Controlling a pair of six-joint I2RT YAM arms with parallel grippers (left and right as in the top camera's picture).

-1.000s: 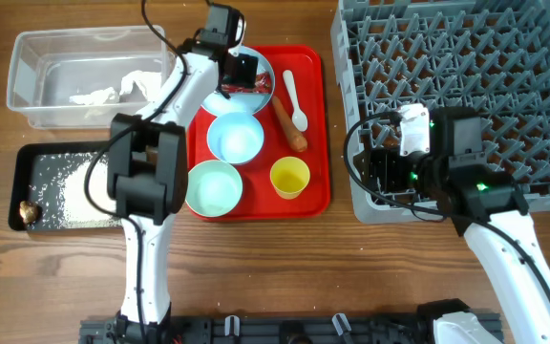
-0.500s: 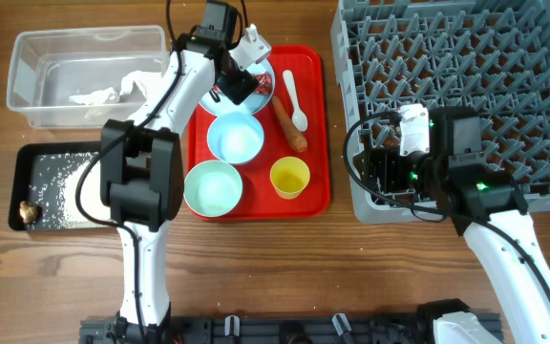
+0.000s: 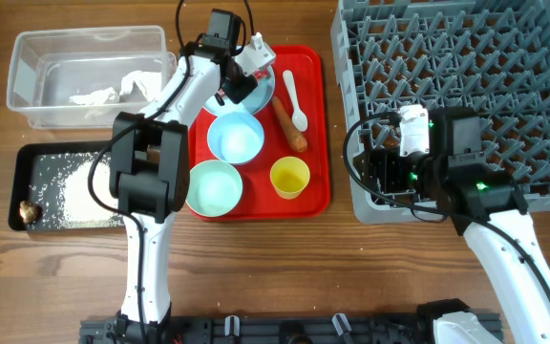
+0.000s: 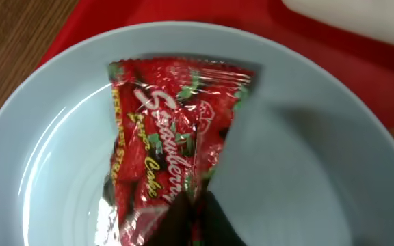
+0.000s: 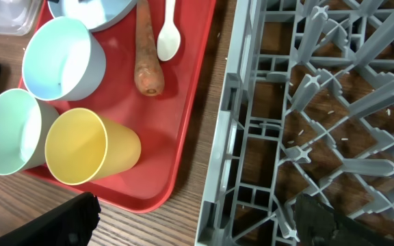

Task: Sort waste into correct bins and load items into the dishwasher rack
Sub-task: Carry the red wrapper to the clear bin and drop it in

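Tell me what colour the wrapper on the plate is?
The snack wrapper is red with yellow and white lettering, clearest in the left wrist view.

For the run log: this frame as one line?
left pincer: shut on red wrapper, on plate | right pincer: open, empty, above rack edge | carrot, spoon, bowls, cup: on red tray

Two bowls [image 3: 235,139] [image 3: 213,187], one plate [image 4: 320,171], one yellow cup [image 3: 289,177], one spoon [image 3: 294,100], one carrot [image 3: 289,126], one red wrapper [image 4: 169,150], two bins [image 3: 17,96] [image 3: 19,182], one rack [image 3: 466,57], one red tray [image 3: 318,143].
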